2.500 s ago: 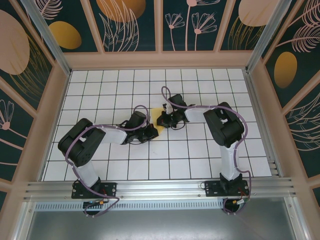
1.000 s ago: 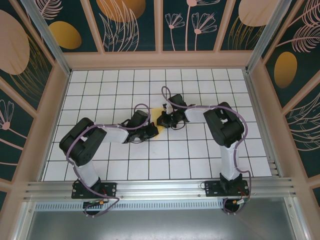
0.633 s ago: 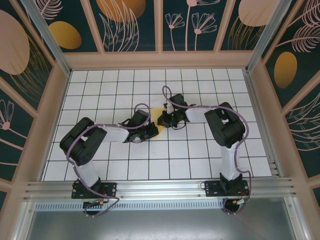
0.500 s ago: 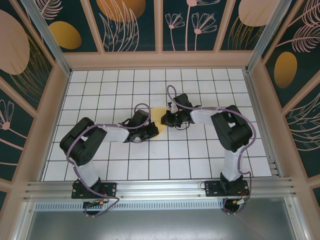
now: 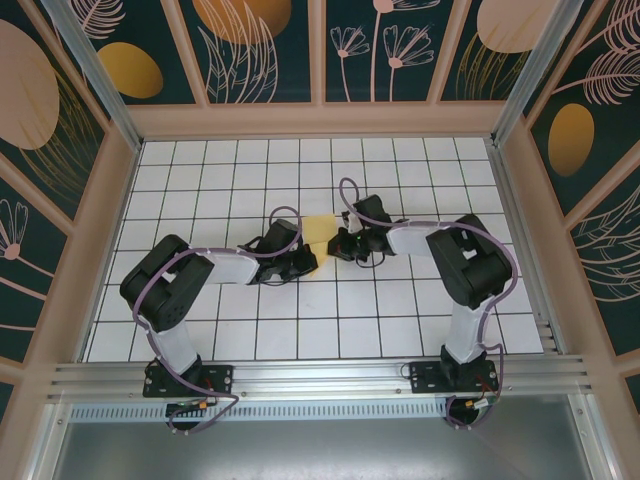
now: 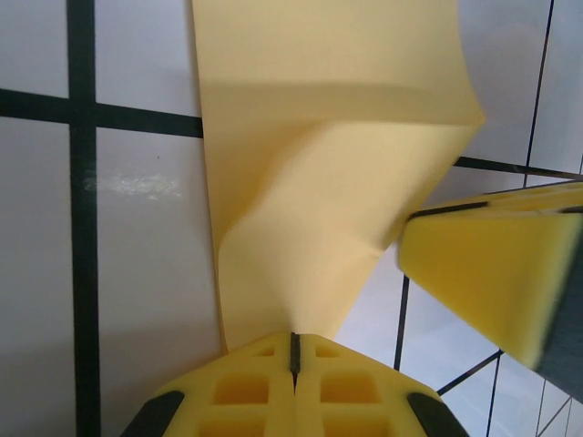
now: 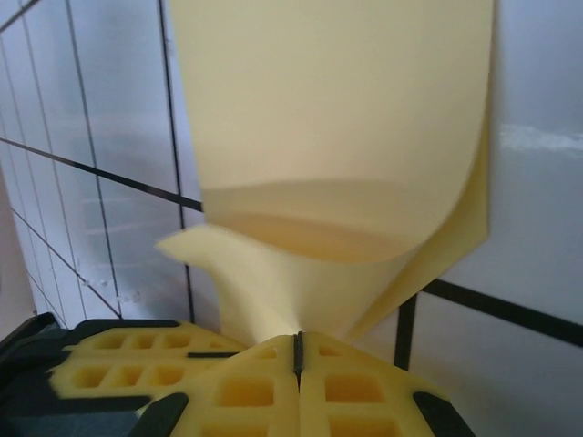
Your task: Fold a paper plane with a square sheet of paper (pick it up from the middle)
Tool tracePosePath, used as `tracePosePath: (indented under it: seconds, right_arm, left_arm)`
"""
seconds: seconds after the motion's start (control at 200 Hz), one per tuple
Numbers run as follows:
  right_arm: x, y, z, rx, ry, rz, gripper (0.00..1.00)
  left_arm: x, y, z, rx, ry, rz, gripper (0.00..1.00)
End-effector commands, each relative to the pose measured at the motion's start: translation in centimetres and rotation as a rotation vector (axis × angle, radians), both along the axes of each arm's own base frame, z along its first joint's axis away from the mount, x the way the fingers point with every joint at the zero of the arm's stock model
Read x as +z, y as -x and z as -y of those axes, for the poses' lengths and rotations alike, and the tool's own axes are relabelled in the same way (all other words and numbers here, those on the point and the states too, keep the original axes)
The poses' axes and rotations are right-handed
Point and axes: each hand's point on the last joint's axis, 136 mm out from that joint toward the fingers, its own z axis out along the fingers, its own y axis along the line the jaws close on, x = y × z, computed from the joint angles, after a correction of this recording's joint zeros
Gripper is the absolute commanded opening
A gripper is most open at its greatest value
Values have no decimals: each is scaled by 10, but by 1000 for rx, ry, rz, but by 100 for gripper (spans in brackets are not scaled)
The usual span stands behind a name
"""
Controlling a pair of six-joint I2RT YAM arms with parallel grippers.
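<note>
Overhead, the left gripper (image 5: pixel 308 262) and the right gripper (image 5: pixel 341 244) are meeting near the middle of the white-gridded bench (image 5: pixel 200 180). The yellow sheet of paper (image 5: pixel 318 227) is showing between and just behind them, part of it lying over the grid tiles. Both arms are reaching inward from their bases at the near edge. Next, at the left wrist, the left gripper (image 6: pixel 293 350) is holding its jaws fully closed, the yellow foam pads meeting on a narrow pinched point of the sheet of paper (image 6: pixel 319 173). From that pinch the paper is rising, bending in a soft fold and spreading wide toward the top of the frame above the bench (image 6: pixel 137 255). A second yellow pad (image 6: pixel 492 273) is sitting just beside the paper's right edge. Finally, at the right wrist, the right gripper (image 7: pixel 297 350) is clamping its jaws shut on the lower tip of the sheet of paper (image 7: pixel 337 127). Its layers are curling apart above the pinch, and the right-hand edge is rolling over.
</note>
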Motion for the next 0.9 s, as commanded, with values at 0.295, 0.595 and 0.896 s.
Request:
tracePosePath:
  seconds: [0.295,0.595,0.896]
  right_arm:
    - [-8,-12,-4,10,20,7,0]
    - [-26,-37,24,-70,94,8,0]
    - [-17,-80,49,-142,138,65,0]
  left_arm:
    - [-47,24,-39,52,-200,-134,0]
    - [-55,31,-48,50,-246,-155,0]
    - [-56,34,-49,43,-245,-159,0]
